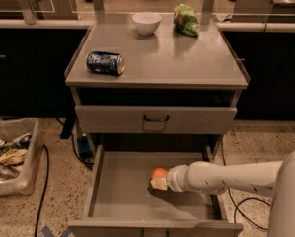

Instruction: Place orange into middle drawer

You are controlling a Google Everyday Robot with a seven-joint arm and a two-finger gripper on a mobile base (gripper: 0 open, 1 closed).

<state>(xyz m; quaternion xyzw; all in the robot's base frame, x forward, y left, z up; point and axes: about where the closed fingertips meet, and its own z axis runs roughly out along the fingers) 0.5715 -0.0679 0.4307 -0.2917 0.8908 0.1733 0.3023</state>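
1. The middle drawer (pixel 117 191) is seen pulled out, low at the front of the grey cabinet (pixel 176 53).
2. The white arm (pixel 226 177) is stretched in from the right, over the drawer's floor.
3. The gripper (pixel 159 182) is found at the end of the arm, inside the drawer, near the middle and a bit to the right.
4. The orange (pixel 159 172) is seen right at the tip of the gripper, touching it, over the drawer's floor.
5. How far the gripper is open cannot be told, and it cannot be told if the orange is held or just touched.
6. The drawer above (pixel 112 120), with a black handle, is kept closed.
7. On top of the cabinet, a blue can (pixel 105 63) is laid on its side at the left.
8. A white bowl (pixel 146 22) and a green bag (pixel 186 19) are set at the back, near each other.
9. A clear bin (pixel 11 162) full of small things is seen on the floor at the left.
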